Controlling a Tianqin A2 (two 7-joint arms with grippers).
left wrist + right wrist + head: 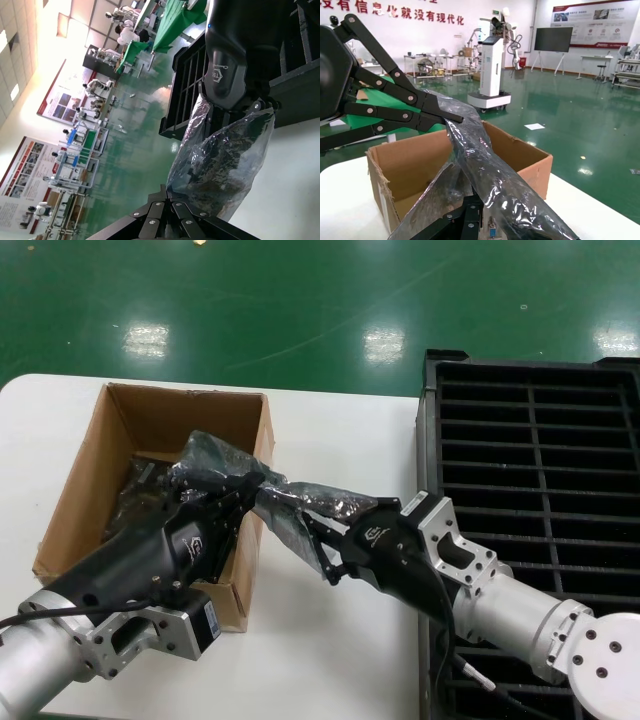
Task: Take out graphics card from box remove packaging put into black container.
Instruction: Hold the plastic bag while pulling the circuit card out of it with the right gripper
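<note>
The packaging (300,502), a crinkled shiny bag with the dark graphics card inside, hangs stretched between my two grippers above the right wall of the box (150,412). My left gripper (252,481) is shut on the bag's end over the box; the left wrist view shows its fingertips (168,196) pinching the packaging (225,160). My right gripper (322,545) is shut on the other end, over the table. In the right wrist view the graphics card's blue port (490,231) shows beside my right fingers (469,212), under the packaging (485,165).
The black container (540,440), with its long slots, stands on the right under my right arm. More dark bagged items (135,498) lie inside the box. White table (330,650) lies between the box and the container.
</note>
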